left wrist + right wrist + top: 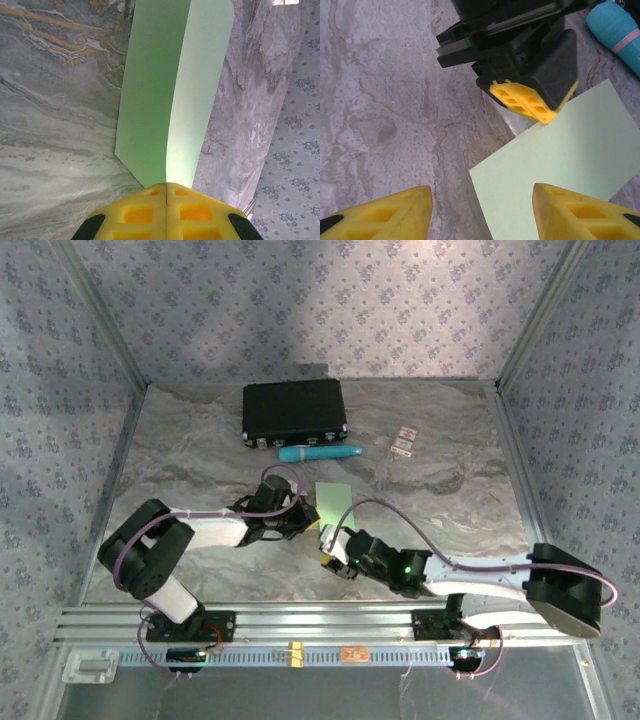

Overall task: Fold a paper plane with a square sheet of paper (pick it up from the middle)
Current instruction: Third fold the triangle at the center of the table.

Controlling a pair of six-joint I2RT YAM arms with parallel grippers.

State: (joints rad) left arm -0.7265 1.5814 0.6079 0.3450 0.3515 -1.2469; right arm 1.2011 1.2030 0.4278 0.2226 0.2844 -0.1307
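The left arm (215, 532) and the right arm (470, 575) are black and white, with thin purple cables (385, 505) looping along them. Their fingers (527, 102) are bright yellow blocks with square holes. A tiny green light (406, 567) glows just above the silver rail (300, 623).

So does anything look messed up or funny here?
Nothing spilled or broken. The green paper has a long bend down its middle and is pinched at one end by the left gripper, but that looks like folding, not damage.
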